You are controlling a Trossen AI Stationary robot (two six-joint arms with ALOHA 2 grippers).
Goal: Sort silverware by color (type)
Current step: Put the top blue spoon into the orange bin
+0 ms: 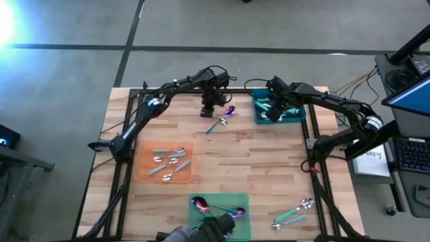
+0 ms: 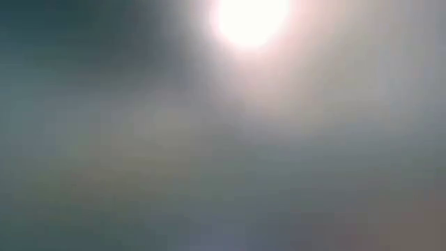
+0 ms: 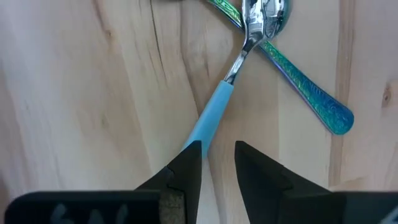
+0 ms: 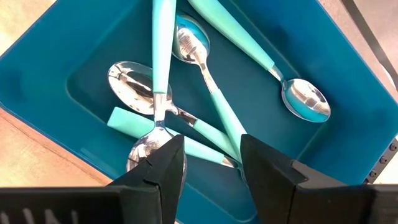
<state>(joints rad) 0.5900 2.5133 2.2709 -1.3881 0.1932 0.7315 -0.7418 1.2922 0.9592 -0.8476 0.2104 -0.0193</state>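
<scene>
The left gripper [image 3: 217, 163] has its fingers partly open above the table near the blue-handled spoon [image 3: 214, 112], well left of the teal bin [image 1: 257, 115]. Next it must get around the handle, squeeze and lift. The right gripper [image 4: 210, 163] waits open over spoons in the bin.

From above I see my left gripper [image 1: 209, 111] at the table's [image 1: 255, 158] far middle, just left of two crossed spoons [image 1: 224, 116]; my right gripper [image 1: 271, 113] sits over the bin [image 1: 295, 115] at far right, spoons inside; a mat [image 1: 144, 171] with spoons lies near left; another mat [image 1: 243, 202] near centre; loose spoons [image 1: 294, 213] near right.
</scene>
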